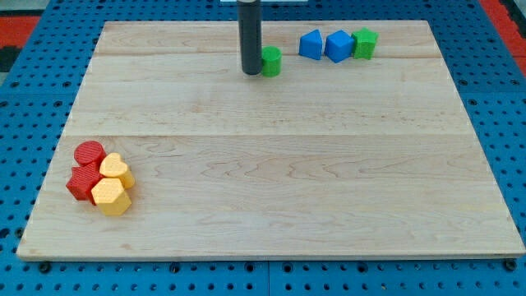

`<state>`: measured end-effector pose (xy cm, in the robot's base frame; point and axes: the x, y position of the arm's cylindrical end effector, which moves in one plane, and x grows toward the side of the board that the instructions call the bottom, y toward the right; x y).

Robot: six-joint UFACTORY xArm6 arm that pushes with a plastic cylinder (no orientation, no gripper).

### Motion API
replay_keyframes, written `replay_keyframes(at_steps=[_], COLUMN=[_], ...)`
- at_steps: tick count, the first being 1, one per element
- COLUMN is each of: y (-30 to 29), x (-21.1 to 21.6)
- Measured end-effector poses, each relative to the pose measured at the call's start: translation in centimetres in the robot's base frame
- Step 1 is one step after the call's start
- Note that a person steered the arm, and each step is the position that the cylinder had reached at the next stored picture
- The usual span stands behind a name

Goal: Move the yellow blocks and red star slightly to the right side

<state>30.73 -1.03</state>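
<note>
A yellow hexagon block and a yellow heart block sit at the board's lower left, touching each other. A red star block lies against their left side. A red round block touches the cluster at its top. My tip is at the view's top centre, far from the cluster, right beside the left of a small green block.
Near the view's top right stand a blue block, a second blue block and a green block in a row. The wooden board lies on a blue pegged surface.
</note>
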Motion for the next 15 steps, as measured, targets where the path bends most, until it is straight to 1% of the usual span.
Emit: replay_keyframes(at_steps=[1, 2, 3, 4, 5, 6, 7, 8, 9, 10, 11, 12, 13, 14, 15], y=[4.9, 6.1, 4.9, 1.8, -6.2, -13.0, -14.4, -20.1, -20.1, -19.1, -19.0, -18.9, -18.7, -13.8, -8.6], x=[0.0, 0.0, 6.7, 15.8, 22.9, 29.7, 31.0, 28.8, 25.2, 24.6, 22.8, 22.5, 25.1, 23.3, 19.0])
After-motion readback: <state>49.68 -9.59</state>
